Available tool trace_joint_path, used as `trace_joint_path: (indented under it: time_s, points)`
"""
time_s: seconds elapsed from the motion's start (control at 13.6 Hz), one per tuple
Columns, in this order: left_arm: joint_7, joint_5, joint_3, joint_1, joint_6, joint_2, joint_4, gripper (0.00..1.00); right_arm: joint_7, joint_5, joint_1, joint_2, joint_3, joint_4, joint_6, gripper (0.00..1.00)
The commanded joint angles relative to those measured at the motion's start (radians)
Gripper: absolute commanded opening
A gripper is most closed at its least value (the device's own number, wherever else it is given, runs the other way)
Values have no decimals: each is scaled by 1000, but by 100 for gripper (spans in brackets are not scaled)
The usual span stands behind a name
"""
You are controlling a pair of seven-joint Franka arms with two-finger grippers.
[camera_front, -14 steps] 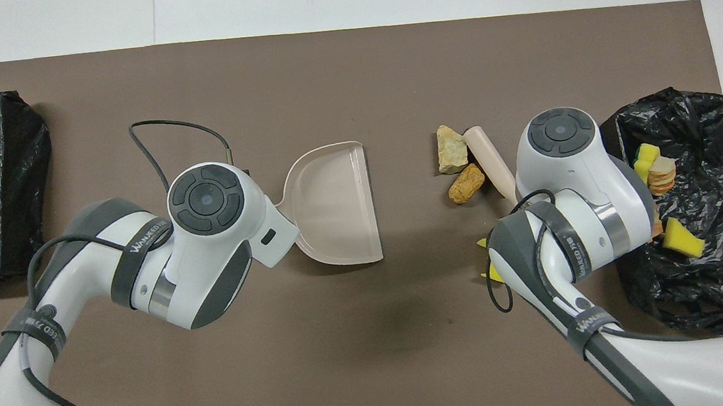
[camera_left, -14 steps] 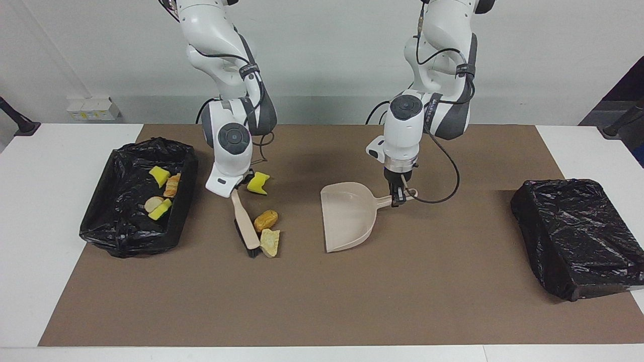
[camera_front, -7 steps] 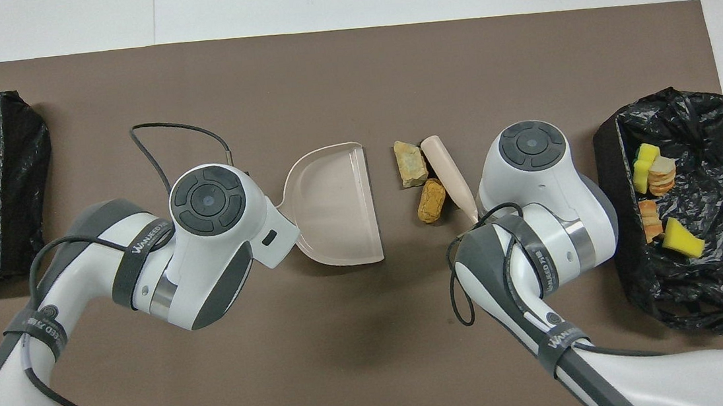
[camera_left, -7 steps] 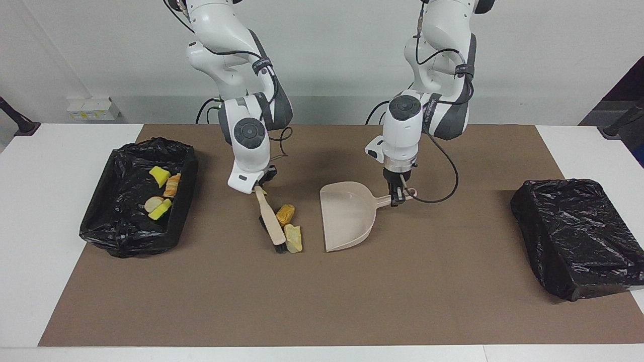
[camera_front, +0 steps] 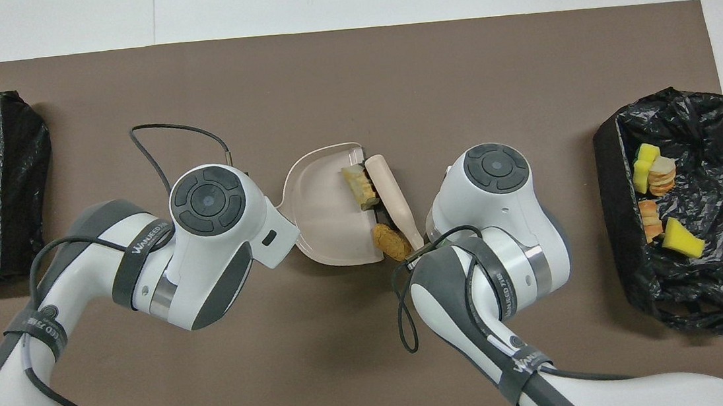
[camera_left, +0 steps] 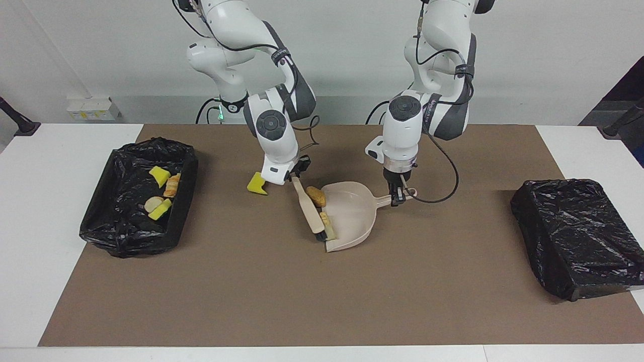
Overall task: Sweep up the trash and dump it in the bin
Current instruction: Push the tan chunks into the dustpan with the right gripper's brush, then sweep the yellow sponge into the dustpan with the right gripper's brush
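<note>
My right fingers pinch the thin end of the brush, so its dark bristles press down at the open edge of the dustpan. I hold it slanted like that so it works like a little wall and pushes trash along. My left fingers pinch the dustpan's handle, so the pan stays flat on the brown mat and does not slide when things bump in. Two bits are at the mouth of the pan, touching the brush: the orange-brown lump, nearer the robots, and a beige chunk. The chunk looks just inside the edge, but the lump is still mostly outside, so I think one more little push would be good. One yellow sponge bit sits alone on the mat, toward the right arm's end, beside my right wrist; it was missed and needs its own sweep. Four more bits lie in the open bin at the right arm's end of the surface. A second black bag sits at the left arm's end.
</note>
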Motion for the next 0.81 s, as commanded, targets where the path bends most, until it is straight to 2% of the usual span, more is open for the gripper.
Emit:
trace_joint_path:
  time_s: [0.0, 0.22, 0.37, 0.51, 0.59, 0.66, 0.73]
  points:
    - [-15, 13, 4, -2, -10, -18, -22, 0, 10, 135, 37, 1, 0, 4, 49, 0]
    - [-15, 13, 4, -1, -10, -18, -22, 0, 48, 170, 28, -21, -3, 42, 16, 0]
    - [-12, 11, 4, 3, -9, -18, -22, 0, 96, 144, -6, -83, -24, 69, -82, 0]
    - [2, 10, 4, 4, -10, -20, -29, 0, 102, 31, -93, -160, -26, 67, -194, 0]
    - [5, 10, 4, 3, -15, -24, -30, 0, 128, -38, -100, -177, -27, 63, -251, 0]
    - [20, 11, 4, 3, -21, -26, -33, 0, 183, -118, -100, -194, -26, 38, -283, 0]
    - [58, 11, 6, 0, -47, -29, -33, 0, 211, -178, -101, -241, -24, -29, -291, 0]
